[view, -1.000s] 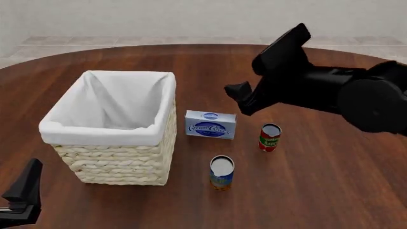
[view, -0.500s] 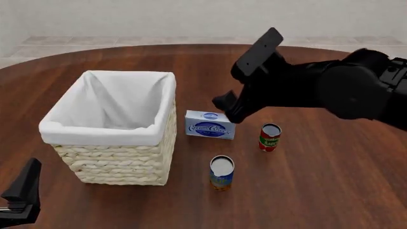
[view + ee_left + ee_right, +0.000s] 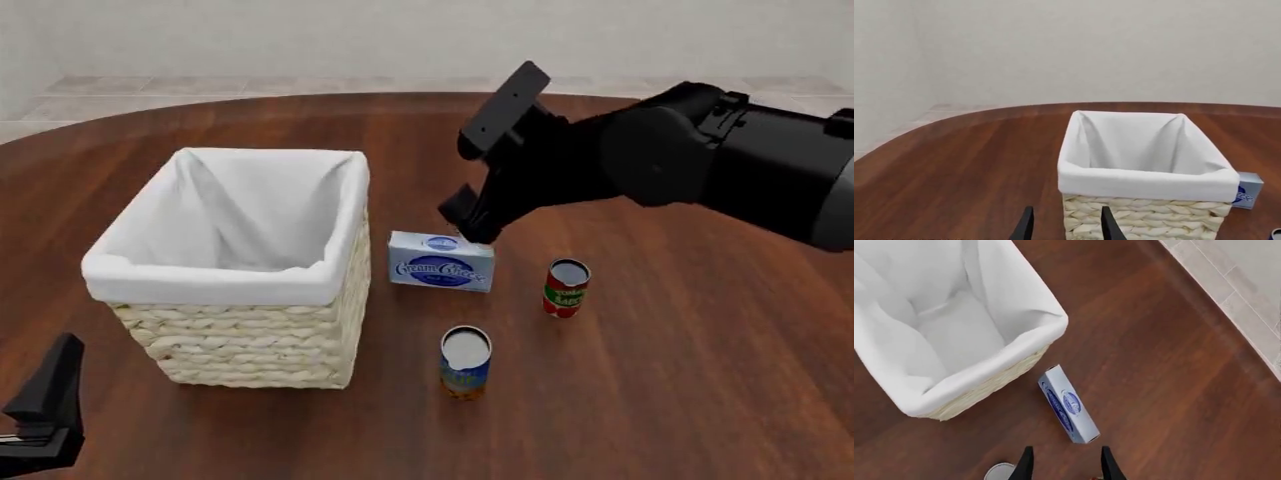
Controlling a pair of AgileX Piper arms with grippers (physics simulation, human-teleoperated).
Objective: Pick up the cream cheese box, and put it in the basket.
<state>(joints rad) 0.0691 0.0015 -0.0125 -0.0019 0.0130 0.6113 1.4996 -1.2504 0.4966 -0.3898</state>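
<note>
The cream cheese box [image 3: 441,262] lies on the table just right of the basket [image 3: 254,340], a wicker basket with a white liner. My right gripper [image 3: 463,213] hovers open and empty just above the box's far edge. In the right wrist view the box [image 3: 1067,405] lies ahead of the open right gripper [image 3: 1065,467], beside the basket [image 3: 1021,347]. My left gripper [image 3: 47,400] rests at the near left, open and empty. In the left wrist view the left gripper [image 3: 1066,227] faces the basket [image 3: 1141,177], with a corner of the box [image 3: 1249,187] behind it.
A red can [image 3: 566,287] stands upright right of the box. A blue and yellow can [image 3: 465,362] stands in front of the box, and its top shows in the right wrist view [image 3: 997,472]. The round wooden table [image 3: 694,400] ends at the far side.
My right arm has swung left and down, from right of the box to just above its far edge. The left arm, box, basket and cans have not moved.
</note>
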